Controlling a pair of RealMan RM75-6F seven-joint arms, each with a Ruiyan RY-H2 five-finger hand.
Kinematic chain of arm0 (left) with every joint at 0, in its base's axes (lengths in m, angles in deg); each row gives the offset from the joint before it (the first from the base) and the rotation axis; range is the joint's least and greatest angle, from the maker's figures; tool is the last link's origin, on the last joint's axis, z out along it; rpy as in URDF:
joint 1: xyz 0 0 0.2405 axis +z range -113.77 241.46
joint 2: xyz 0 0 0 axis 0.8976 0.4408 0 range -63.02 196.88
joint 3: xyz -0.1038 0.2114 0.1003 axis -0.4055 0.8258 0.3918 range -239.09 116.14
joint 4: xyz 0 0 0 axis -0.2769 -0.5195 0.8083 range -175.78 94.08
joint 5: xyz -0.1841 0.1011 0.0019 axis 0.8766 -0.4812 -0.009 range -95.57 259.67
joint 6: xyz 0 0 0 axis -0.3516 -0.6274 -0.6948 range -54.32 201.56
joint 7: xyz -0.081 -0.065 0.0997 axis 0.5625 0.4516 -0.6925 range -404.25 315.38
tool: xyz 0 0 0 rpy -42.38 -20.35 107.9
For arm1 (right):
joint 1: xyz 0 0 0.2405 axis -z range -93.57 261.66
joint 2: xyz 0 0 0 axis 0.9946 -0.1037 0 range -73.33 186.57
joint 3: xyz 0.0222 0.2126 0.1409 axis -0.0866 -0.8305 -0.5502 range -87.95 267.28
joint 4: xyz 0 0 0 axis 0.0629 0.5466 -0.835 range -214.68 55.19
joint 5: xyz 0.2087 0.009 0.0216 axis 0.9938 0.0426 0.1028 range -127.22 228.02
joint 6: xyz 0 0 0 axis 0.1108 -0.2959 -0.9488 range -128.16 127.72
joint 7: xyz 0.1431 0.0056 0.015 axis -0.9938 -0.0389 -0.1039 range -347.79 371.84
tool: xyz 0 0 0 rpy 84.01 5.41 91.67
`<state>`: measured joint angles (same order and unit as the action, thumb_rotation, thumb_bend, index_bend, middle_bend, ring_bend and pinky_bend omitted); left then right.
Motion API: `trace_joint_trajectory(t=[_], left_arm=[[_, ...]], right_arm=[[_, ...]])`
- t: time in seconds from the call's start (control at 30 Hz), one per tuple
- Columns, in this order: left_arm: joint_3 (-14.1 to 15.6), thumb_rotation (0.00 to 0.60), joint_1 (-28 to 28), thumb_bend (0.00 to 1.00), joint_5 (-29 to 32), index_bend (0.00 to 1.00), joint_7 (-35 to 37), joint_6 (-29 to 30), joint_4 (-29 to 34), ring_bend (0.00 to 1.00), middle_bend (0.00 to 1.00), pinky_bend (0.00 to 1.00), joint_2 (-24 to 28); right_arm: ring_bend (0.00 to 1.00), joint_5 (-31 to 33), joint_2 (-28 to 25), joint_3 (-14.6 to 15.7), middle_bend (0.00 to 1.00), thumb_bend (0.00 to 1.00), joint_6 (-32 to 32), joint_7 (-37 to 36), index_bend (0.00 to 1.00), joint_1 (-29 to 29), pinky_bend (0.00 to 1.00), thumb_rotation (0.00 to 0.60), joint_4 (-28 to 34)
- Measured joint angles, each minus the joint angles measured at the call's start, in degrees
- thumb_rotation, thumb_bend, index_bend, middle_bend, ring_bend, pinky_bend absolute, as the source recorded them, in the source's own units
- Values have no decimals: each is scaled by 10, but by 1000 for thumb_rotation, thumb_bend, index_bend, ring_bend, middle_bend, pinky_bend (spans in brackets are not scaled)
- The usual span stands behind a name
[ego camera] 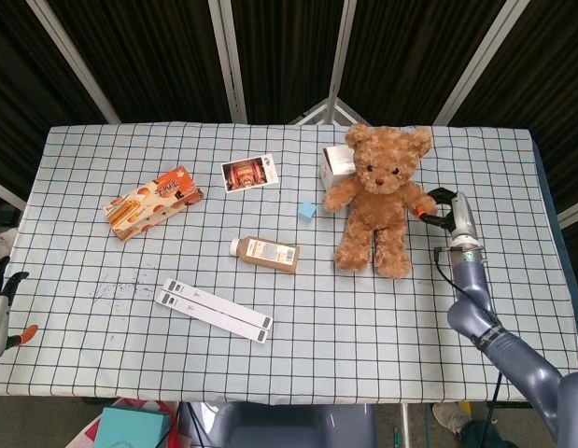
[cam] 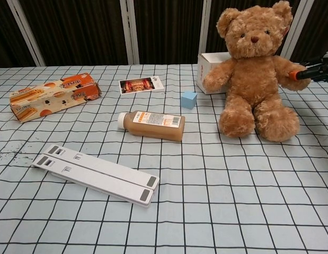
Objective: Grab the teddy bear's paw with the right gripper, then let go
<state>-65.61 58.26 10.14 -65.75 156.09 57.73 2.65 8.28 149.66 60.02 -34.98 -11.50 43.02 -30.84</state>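
The right hand [ego camera: 444, 211] pinches the teddy bear [ego camera: 380, 200] by its paw [ego camera: 425, 203] at the far right, grasp apparently made, so release comes next.

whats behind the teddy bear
A white box sits behind the teddy bear, showing past its arm. The bear covers the rest of the box, so anything else back there is hidden.

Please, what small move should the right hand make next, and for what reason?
Probably it should close its fingers on the paw. The right hand is at the teddy bear's outstretched paw, with an orange fingertip touching the fur, but the views do not show a firm grip. The bear sits upright against the white box, so a gentle squeeze should not tip it.
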Motion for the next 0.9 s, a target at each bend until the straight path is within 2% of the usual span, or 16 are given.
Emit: trace_joint_trajectory(t=[0.57,0.9], left_arm=[[0,600,2,244,0,198,3,4,2,0,0,30,2],[1,600,2,244,-2,197,4,5,3,0,0,30,3]], right_arm=[[326,8,-7,-2,519,416,3,15,532,3,0,600,8],[327,18,0,-2,519,416,18,15,532,4,0,600,-7]])
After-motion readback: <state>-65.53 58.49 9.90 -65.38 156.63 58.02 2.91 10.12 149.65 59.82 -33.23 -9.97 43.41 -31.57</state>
